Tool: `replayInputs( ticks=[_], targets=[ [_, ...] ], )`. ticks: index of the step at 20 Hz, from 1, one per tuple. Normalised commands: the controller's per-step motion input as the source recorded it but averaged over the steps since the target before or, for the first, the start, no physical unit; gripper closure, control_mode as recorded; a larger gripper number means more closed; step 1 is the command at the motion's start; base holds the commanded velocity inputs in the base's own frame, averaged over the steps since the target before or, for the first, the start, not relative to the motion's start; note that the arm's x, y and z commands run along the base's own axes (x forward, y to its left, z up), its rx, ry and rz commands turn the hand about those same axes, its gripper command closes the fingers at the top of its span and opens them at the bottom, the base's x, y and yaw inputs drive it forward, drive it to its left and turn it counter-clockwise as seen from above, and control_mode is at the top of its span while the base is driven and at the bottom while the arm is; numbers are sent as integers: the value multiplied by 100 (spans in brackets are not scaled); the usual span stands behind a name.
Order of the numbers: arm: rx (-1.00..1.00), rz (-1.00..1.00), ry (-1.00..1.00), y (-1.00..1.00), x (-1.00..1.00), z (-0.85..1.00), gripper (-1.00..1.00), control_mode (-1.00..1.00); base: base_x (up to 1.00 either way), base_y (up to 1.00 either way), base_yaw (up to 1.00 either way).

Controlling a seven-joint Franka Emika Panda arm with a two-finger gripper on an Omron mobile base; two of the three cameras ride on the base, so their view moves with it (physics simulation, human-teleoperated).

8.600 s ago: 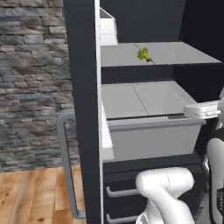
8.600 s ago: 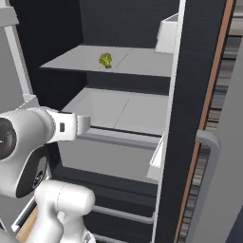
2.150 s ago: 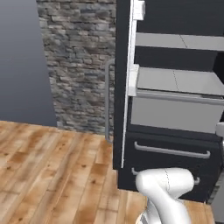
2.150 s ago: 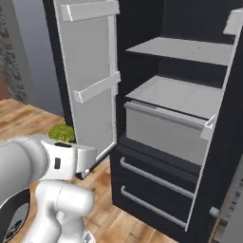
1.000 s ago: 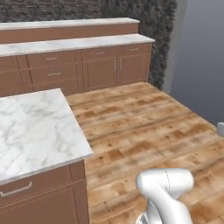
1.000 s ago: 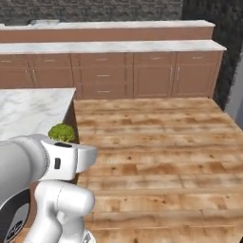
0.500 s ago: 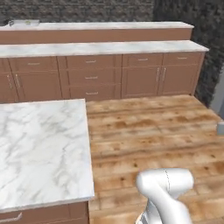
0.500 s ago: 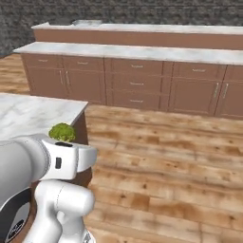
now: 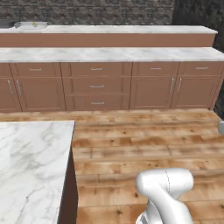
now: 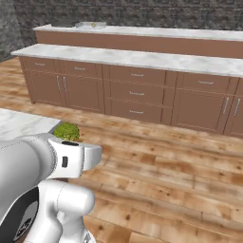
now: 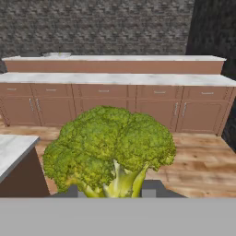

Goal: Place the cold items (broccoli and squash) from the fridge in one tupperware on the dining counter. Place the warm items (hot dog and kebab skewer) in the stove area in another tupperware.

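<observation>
We see a wooden plank floor [image 9: 144, 144], a long run of brown cabinets [image 9: 96, 85] topped with white marble, a raised ledge behind, a dark stone wall [image 11: 101, 27], and a marble island corner [image 9: 30, 170].

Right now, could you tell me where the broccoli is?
The broccoli is held in the gripper, above the wood floor near the island.

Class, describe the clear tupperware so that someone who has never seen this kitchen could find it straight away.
Start at the long brown run of cabinets against the dark stone wall, and look at its raised upper marble ledge. Near the left end of it sits the clear tupperware, a shallow pale tray just to the right of a dark object.
</observation>
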Motion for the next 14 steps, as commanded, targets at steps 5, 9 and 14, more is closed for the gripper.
replayInputs(
  ticks=[5, 9, 14],
  targets=[
    [0, 0, 0, 0, 0, 0, 100, 100, 100, -35, 31],
    [0, 0, 0, 0, 0, 0, 100, 100, 100, -12, 49],
    [0, 0, 0, 0, 0, 0, 100, 100, 100, -9, 53]
  ],
)
